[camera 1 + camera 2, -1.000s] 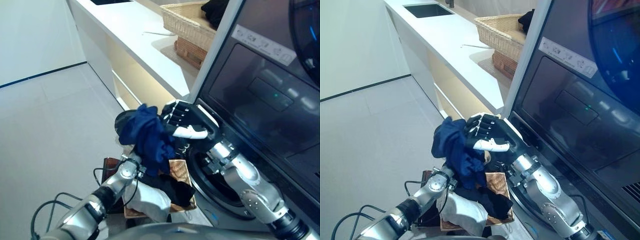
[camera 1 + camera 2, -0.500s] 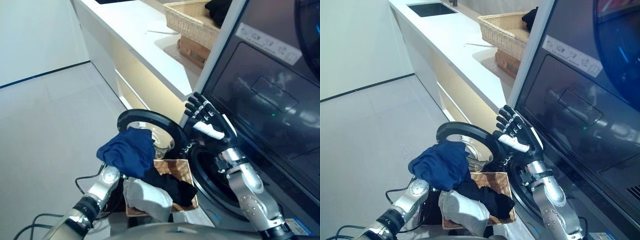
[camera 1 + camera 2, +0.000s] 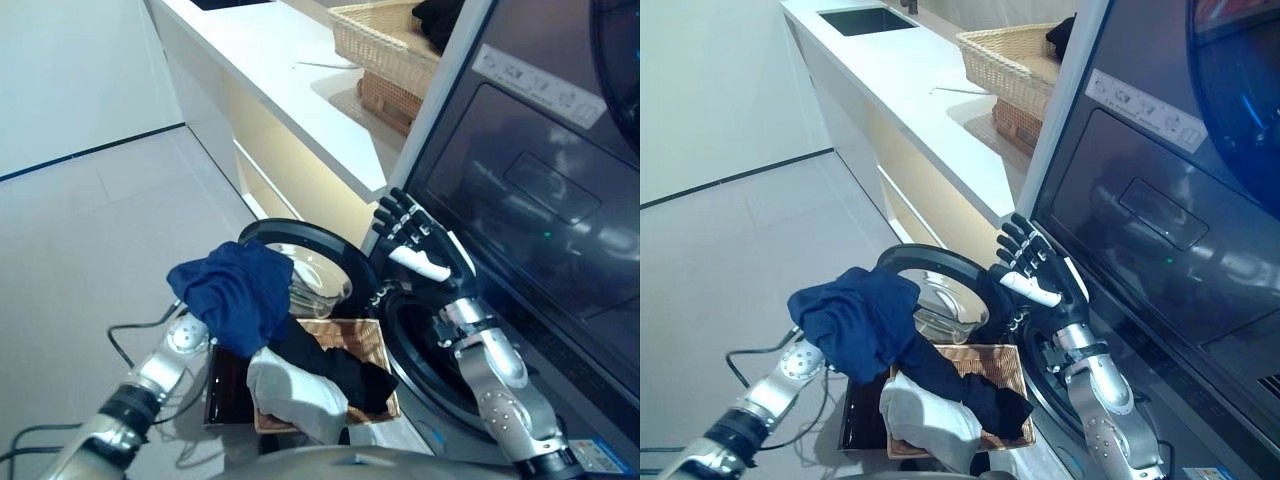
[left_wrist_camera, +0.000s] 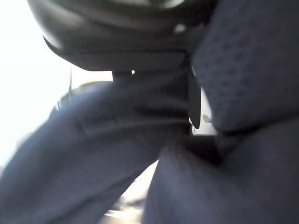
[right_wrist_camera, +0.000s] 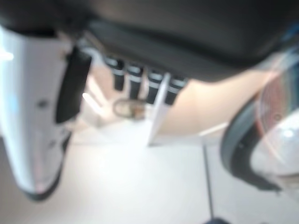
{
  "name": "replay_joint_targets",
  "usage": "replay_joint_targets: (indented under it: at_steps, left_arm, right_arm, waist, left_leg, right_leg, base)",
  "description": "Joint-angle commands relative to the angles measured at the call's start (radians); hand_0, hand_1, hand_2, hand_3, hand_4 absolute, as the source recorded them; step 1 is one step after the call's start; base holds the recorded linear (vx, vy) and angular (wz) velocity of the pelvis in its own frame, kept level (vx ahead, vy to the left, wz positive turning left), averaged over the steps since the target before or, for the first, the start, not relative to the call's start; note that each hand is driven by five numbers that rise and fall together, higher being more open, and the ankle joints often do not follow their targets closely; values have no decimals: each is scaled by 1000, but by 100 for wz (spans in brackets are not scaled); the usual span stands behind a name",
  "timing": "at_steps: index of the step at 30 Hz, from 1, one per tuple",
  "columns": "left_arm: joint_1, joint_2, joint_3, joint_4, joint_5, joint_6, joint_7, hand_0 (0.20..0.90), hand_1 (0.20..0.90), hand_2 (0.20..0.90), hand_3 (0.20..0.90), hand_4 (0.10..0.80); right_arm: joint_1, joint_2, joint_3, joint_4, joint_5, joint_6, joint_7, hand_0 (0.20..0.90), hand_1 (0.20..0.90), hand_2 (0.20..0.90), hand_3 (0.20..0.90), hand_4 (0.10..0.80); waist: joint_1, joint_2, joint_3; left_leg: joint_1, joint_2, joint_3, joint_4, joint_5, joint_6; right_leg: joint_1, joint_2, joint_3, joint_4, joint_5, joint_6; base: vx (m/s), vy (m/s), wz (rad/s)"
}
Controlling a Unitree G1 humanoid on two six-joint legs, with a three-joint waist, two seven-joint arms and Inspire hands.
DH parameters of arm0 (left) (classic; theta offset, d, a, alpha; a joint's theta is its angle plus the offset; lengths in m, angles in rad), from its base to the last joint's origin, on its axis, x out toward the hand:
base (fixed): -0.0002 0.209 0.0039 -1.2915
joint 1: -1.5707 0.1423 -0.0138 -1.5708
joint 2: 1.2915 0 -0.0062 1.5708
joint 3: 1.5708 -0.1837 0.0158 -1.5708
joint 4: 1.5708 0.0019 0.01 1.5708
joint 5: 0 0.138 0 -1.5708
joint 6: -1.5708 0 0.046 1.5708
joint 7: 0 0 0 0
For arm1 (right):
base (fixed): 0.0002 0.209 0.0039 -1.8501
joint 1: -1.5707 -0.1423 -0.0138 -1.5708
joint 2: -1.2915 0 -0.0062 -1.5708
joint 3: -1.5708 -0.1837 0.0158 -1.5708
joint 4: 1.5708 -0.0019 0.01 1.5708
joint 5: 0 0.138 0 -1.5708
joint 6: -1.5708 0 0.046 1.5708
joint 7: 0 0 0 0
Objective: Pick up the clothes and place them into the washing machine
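Since 1 second ago your left hand (image 3: 190,335) has carried the blue garment (image 3: 235,293) away from the right hand and out to the robot's left; it now hangs beside the open washer door (image 3: 300,262), above the wicker tray (image 3: 358,338) of other clothes.

Left hand: buried under the cloth in both eye views, and its wrist view shows only blue fabric against the hand's bulk, so you cannot tell how its fingers stand.

Right hand (image 3: 418,243): fingers straight and spread, holding nothing, raised just above the drum opening (image 3: 425,350).

Step in hand, by my judgement: the carry, with the cloth not yet set down. A white garment (image 3: 295,390) and a dark garment (image 3: 340,368) lie on the tray.

Next move calls for you to keep the left arm out to the left and lower the bundle onto the tray.
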Motion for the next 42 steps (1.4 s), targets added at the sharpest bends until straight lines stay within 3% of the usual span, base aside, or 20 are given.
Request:
replay_joint_targets:
  at_steps: [1, 8, 11, 15, 29, 32, 36, 40, 42]
  left_arm:
    - [-173, 34, 39, -28, 103, -67, 34, 200, 200, 200, 200, 300]
    - [-177, 93, 46, -27, 265, -51, 60, 200, 200, 200, 200, 300]
    - [-212, 143, 5, -12, 412, -36, 71, 200, 200, 200, 200, 300]
    - [-250, 172, -33, -4, 466, -34, 61, 200, 200, 200, 200, 300]
    - [-230, 170, 10, -14, 371, -50, 40, 200, 200, 200, 200, 300]
    - [-211, 146, 50, -19, 290, -59, 43, 200, 200, 200, 200, 300]
    - [-168, 101, 123, -43, 196, -83, 58, 200, 200, 200, 200, 300]
    - [-149, 54, 163, -51, 96, -79, 58, 200, 200, 200, 200, 300]
    - [-147, 41, 171, -52, 83, -79, 55, 200, 200, 200, 200, 300]
  right_arm:
    - [-30, 16, -84, -60, -20, -72, 37, 900, 900, 900, 900, 800]
    - [-20, 17, -93, -67, -32, -64, 61, 900, 900, 900, 900, 800]
    - [-26, 18, -91, -50, -46, -63, 62, 900, 900, 900, 900, 800]
    - [-29, 16, -96, -42, -56, -62, 59, 900, 900, 900, 900, 800]
    - [-24, 38, -103, -31, -67, -57, 67, 900, 900, 900, 900, 800]
    - [-22, 38, -122, -16, -142, -68, 52, 900, 900, 900, 900, 800]
    - [-37, 13, -169, 92, -458, -107, -32, 900, 900, 900, 900, 800]
    - [-78, -25, -157, 232, -717, -78, -107, 900, 900, 900, 900, 800]
    - [-87, -34, -152, 240, -771, -77, -119, 900, 900, 900, 900, 800]
  waist:
    - [12, -1, -85]
    - [10, 2, -86]
    - [8, 2, -88]
    - [7, 1, -89]
    - [8, -2, -92]
    - [9, -1, -92]
    - [12, 4, -91]
    - [17, 8, -92]
    - [17, 9, -92]
  left_leg:
    - [18, -27, -4, -4, -55, -56]
    - [20, -27, -7, -2, -56, -56]
    - [23, -24, -4, -3, -57, -57]
    - [26, -23, -3, -3, -58, -57]
    - [26, -23, -4, 0, -58, -56]
    - [25, -23, -5, -1, -57, -55]
    - [27, -23, -7, -5, -55, -53]
    - [28, -24, -9, -6, -55, -52]
    - [28, -24, -10, -6, -55, -52]
  right_leg:
    - [11, -3, -31, 24, 20, 1]
    - [14, 1, -31, 24, 18, -2]
    - [15, 3, -31, 24, 16, -2]
    - [17, 5, -31, 25, 15, -3]
    - [19, 7, -30, 25, 14, -8]
    - [18, 6, -32, 26, 15, -8]
    - [19, 6, -30, 24, 14, -8]
    - [19, 6, -31, 25, 14, -9]
    - [19, 6, -32, 26, 14, -9]
  base:
    - [0, 0, 0]
    - [0, 0, 0]
    - [-10, -13, -2]
    - [-2, -4, -1]
    - [0, 0, 0]
    - [0, 0, 0]
    - [0, 0, 0]
    - [0, 0, 0]
    - [0, 0, 0]
